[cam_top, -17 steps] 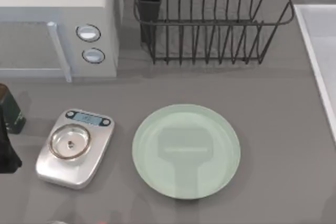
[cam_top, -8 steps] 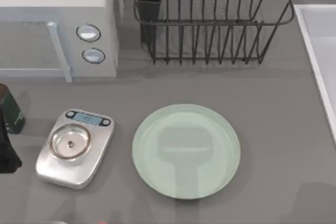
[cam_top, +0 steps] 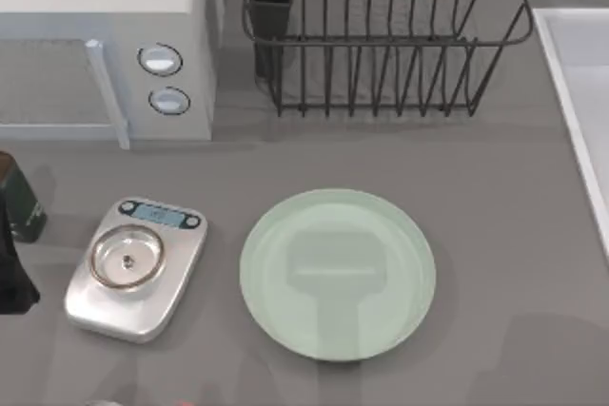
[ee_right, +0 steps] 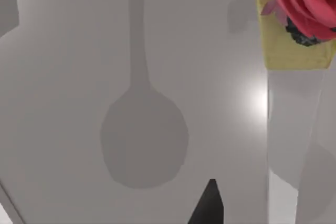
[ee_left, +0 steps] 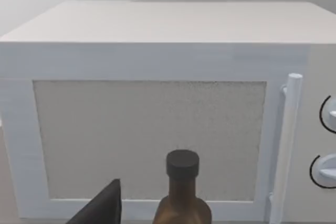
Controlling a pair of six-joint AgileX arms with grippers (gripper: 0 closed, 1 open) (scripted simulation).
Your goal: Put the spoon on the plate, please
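Top view: the plate (cam_top: pixel 338 273) sits bare mid-bench, well clear of the parked left arm (cam_top: pixel 11 273). Right wrist view: a spoon-shaped shadow (ee_right: pixel 144 145) falls just ahead of the right pincer (ee_right: pixel 208 205), whose grip cannot be told, nor the spoon's place. The spoon should be set down low, over the plate's centre.

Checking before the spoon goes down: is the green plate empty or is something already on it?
Empty. In the top view the plate carries nothing on its glossy face, just a faint grey reflection; it lies flat beside the silver scale.
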